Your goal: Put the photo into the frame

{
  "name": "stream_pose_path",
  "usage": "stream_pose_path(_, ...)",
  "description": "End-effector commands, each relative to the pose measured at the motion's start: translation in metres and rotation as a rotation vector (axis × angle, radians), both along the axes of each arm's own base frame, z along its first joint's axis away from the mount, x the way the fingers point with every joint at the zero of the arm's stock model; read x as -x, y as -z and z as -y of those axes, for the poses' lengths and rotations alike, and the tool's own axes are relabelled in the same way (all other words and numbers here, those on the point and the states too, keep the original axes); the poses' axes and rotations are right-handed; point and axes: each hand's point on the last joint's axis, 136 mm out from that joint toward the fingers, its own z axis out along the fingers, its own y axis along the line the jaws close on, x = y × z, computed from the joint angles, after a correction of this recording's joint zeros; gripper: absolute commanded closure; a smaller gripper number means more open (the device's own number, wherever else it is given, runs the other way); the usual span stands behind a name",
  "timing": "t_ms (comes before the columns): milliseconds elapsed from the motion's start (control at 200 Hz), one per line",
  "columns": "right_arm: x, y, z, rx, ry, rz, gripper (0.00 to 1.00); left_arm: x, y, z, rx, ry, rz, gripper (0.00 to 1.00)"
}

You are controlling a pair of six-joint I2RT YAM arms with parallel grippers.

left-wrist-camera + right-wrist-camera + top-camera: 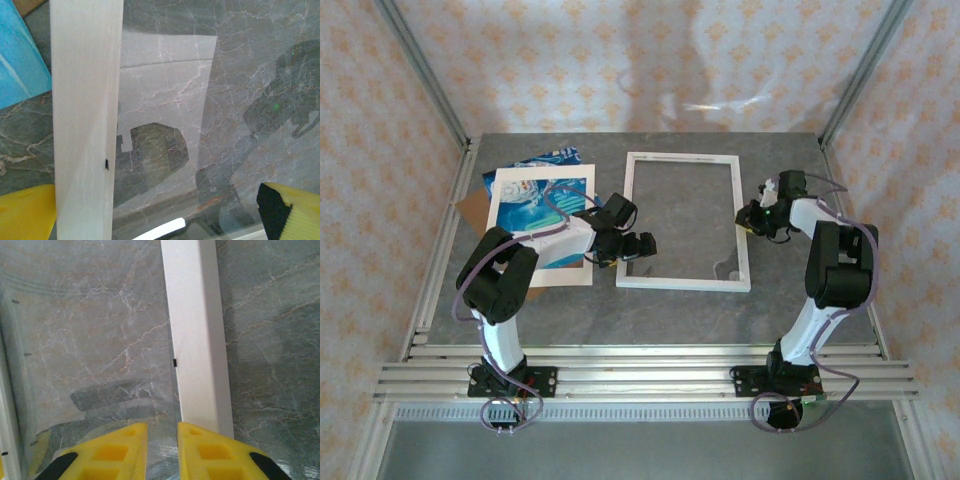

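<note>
A grey marble-veined table (790, 300) sits between pale peach walls (650, 50) printed with small floral motifs, with aluminium posts (424, 70) at its far corners, aluminium rails (650, 375) along its near edge, and a bright streak of light (720, 104) on the back wall.

We see the frame (682, 157) lying flat mid-picture on the grey table (670, 310), with the stone showing through it. The left gripper (642, 245) sits at its lower left corner, and the right gripper (748, 222) is against its right rail, a little below the middle. Left of the frame lies a cream mat (565, 276) — the photo (525, 200) shows blue through its window and pokes out above it. A brown board (469, 208) peeks out at the far left. The left arm (560, 240) crosses the mat's lower right.
</note>
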Motion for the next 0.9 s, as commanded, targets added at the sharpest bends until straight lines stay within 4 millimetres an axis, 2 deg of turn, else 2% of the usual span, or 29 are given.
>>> stream_pose_path(0,0.008,0.013,-0.004,-0.007,-0.023,-0.034,0.78,-0.006,-0.001,0.0,-0.021,0.014,0.011,0.0)
stream_pose_path(100,0.006,0.016,-0.007,-0.021,-0.028,-0.04,0.78,-0.007,0.001,0.0,-0.025,0.014,0.006,0.0)
stream_pose_path(265,0.006,0.018,0.001,0.019,-0.003,-0.034,0.76,-0.006,0.0,0.0,-0.024,0.011,0.005,0.0)
stream_pose_path(435,0.008,0.016,-0.009,-0.037,-0.025,-0.038,0.76,-0.008,0.0,0.0,-0.026,0.011,0.007,0.0)
stream_pose_path(556,0.01,0.005,-0.019,-0.103,-0.044,-0.02,0.8,-0.009,0.0,0.001,-0.02,0.008,0.008,0.0)
stream_pose_path(776,0.016,-0.031,-0.027,-0.147,-0.073,0.054,0.8,-0.009,0.002,0.002,-0.02,0.014,0.007,0.0)
stream_pose_path(896,0.019,-0.038,-0.032,-0.176,-0.094,0.057,0.8,-0.01,0.002,0.004,-0.014,0.013,0.007,0.0)
